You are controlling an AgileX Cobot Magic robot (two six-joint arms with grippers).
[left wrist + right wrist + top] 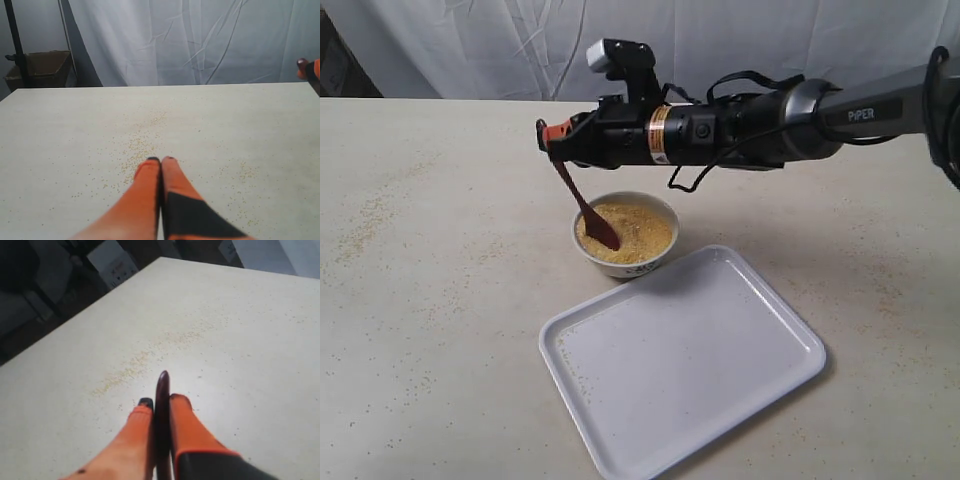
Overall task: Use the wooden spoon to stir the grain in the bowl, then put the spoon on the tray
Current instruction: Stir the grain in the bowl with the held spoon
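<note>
Wooden spoon (585, 208): centre-left of frame. Long axis steeply diagonal, handle to upper left, oval end to lower right, sunk in grain (640, 232) inside bowl (620, 268).
Right pincer (552, 140): clamped on handle top.
Left pincer (161, 162): fingers pressed together above counter (60, 130).
Tray (700, 350): lower centre, just beside bowl.

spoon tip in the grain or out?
In. Exterior view: wooden spoon has its oval end down in the grain in the bowl; right gripper shut on the handle.
</note>
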